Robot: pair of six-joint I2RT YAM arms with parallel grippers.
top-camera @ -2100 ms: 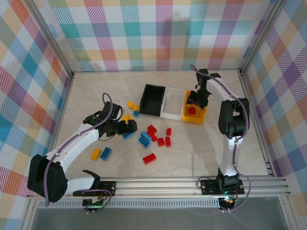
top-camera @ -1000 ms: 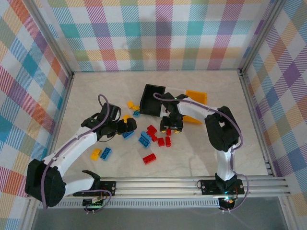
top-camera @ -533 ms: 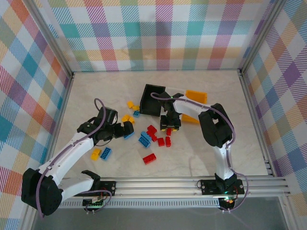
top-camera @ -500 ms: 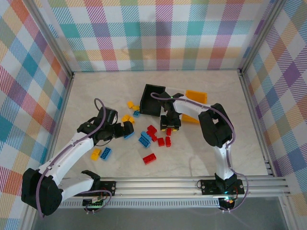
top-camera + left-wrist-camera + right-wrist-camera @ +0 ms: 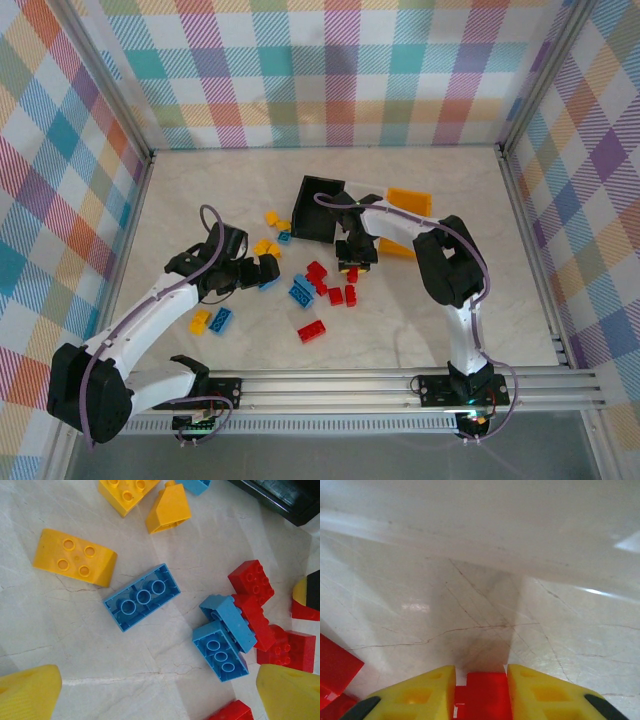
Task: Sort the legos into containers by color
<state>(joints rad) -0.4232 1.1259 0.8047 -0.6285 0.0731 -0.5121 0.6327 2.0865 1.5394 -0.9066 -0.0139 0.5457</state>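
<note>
My right gripper [image 5: 357,264] is down among the red legos, shut on a red lego [image 5: 481,695] between its yellow fingers [image 5: 420,692], just above the table. My left gripper [image 5: 262,270] stands open over the table, its fingertips wide apart. Under it lie a blue lego [image 5: 142,596], two more blue legos [image 5: 225,642], yellow legos [image 5: 75,557] and red legos [image 5: 252,582]. The black bin [image 5: 318,208], white bin [image 5: 362,222] and yellow-orange bin [image 5: 410,202] stand in a row at the back, the right arm crossing the last two.
Loose legos lie mid-table: yellow ones [image 5: 271,217], red ones [image 5: 311,330], and a yellow [image 5: 199,321] and blue pair [image 5: 221,320] nearer the left base. Checked walls close in the table on three sides.
The right arm has swung from over the yellow-orange bin down to the red legos and closed on one. The left gripper has shifted slightly and stays open.
</note>
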